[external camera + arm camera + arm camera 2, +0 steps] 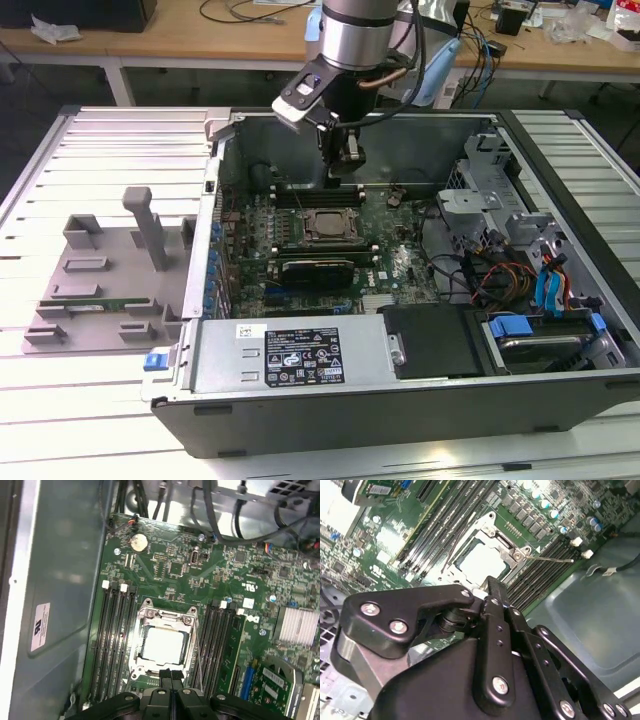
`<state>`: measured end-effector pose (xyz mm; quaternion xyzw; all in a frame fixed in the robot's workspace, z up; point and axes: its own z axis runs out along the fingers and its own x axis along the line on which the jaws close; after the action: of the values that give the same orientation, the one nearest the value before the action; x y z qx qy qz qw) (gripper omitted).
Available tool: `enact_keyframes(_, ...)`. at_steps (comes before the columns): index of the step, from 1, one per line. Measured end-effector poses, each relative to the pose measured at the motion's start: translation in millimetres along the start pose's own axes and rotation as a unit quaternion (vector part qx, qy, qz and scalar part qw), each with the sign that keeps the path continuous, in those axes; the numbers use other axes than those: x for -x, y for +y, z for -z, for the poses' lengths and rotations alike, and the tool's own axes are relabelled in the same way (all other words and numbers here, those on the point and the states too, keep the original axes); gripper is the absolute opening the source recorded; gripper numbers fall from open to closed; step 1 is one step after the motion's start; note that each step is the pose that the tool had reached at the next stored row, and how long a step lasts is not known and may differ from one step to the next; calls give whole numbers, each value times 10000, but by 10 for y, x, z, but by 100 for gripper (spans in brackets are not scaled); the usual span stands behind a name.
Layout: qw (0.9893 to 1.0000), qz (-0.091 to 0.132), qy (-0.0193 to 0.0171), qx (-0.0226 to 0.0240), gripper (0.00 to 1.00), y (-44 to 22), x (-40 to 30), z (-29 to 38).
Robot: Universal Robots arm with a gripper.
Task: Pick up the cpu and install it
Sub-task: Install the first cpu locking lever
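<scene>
Gripper (342,176) hangs shut and empty at 12 o'clock from the cpu (162,645) in the exterior view; that loose-looking lever (547,558) might snag it.

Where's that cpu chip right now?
In both wrist views the cpu lies in the socket on the motherboard, between two banks of memory slots, close to the end effector.

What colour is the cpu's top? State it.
Shiny silver-grey; the cpu shows best in the first wrist view.
</scene>
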<state>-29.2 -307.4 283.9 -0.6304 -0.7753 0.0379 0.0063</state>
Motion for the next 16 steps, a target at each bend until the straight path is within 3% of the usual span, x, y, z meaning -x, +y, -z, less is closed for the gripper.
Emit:
enact_keyframes(2,9996,272,-18,11,11,0,0,0)
enact_keyframes(4,9992,403,-27,16,11,0,0,0)
enact_keyframes(10,9964,844,-56,32,11,0,0,0)
enact_keyframes(12,9941,1085,-72,41,11,0,0,0)
enact_keyframes(14,9928,1193,-80,46,11,0,0,0)
enact_keyframes(16,9897,1427,-95,55,11,0,0,0)
